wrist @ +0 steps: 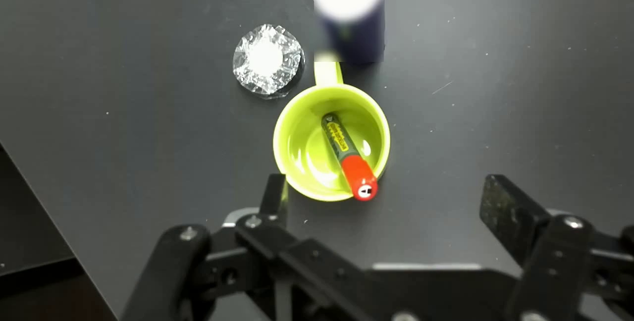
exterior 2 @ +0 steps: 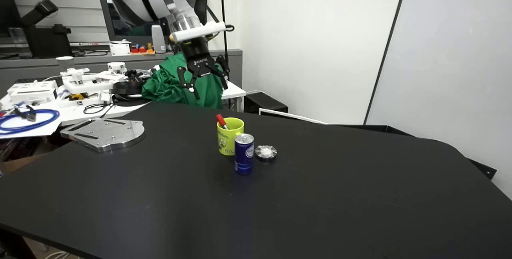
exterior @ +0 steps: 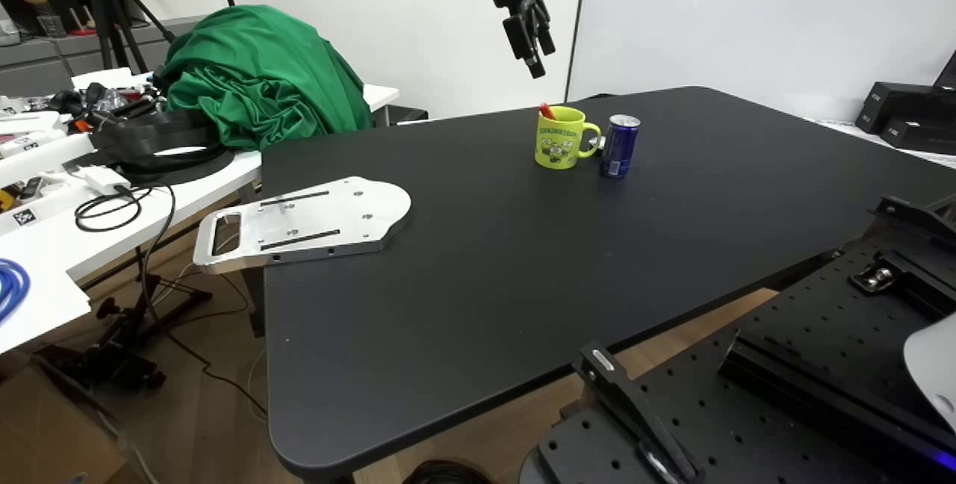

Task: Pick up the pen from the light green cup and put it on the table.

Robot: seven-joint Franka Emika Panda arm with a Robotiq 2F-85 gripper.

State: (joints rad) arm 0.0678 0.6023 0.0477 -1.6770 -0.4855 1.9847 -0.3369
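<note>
The light green cup (exterior: 556, 144) stands upright on the black table (exterior: 463, 320), as both exterior views show (exterior 2: 227, 143). The pen (wrist: 349, 157) leans inside the cup, grey-green body down and red cap resting over the rim (wrist: 280, 137) in the wrist view. Its red cap also sticks out of the cup in both exterior views (exterior: 547, 111) (exterior 2: 221, 120). My gripper (exterior 2: 211, 88) is open and empty, well above the cup and pointing down at a tilt. In the wrist view its fingers (wrist: 385, 194) are wide apart, with the pen's cap nearer the left finger.
A blue can (exterior 2: 244, 155) stands close beside the cup's handle. A round wrapped disc (wrist: 267, 61) lies near the handle too. A silver metal plate (exterior: 321, 219) overhangs the table's edge. A cluttered white table (exterior: 194, 189) with a green cloth (exterior: 261, 81) stands beyond.
</note>
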